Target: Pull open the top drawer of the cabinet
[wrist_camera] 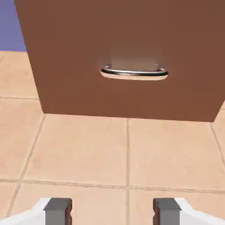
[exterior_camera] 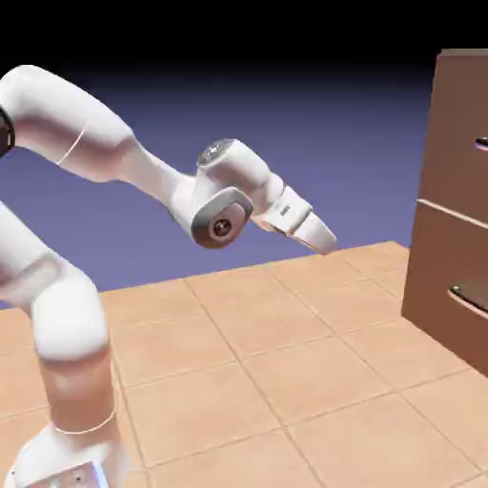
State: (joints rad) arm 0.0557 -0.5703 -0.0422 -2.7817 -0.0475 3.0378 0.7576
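The cabinet (exterior_camera: 448, 95) stands at the exterior view's right edge, reddish-brown and partly cut off. Its top drawer (exterior_camera: 456, 133) is the upper panel, and only the tip of its silver handle (exterior_camera: 482, 144) shows. My gripper (exterior_camera: 320, 235) hangs in the air well left of the cabinet, tilted down toward it and touching nothing. In the hand view the gripper (wrist_camera: 112, 212) is open, with bare floor between the two grey fingertips (wrist_camera: 58, 210). That view shows the cabinet's low front (wrist_camera: 66, 52) with a silver bar handle (wrist_camera: 134, 73) just above the floor.
The lower drawer (exterior_camera: 440, 276) juts slightly forward beneath the top one, with its handle (exterior_camera: 469, 297) at the frame edge. A tan tiled floor (exterior_camera: 286, 381) spreads between my arm's base and the cabinet.
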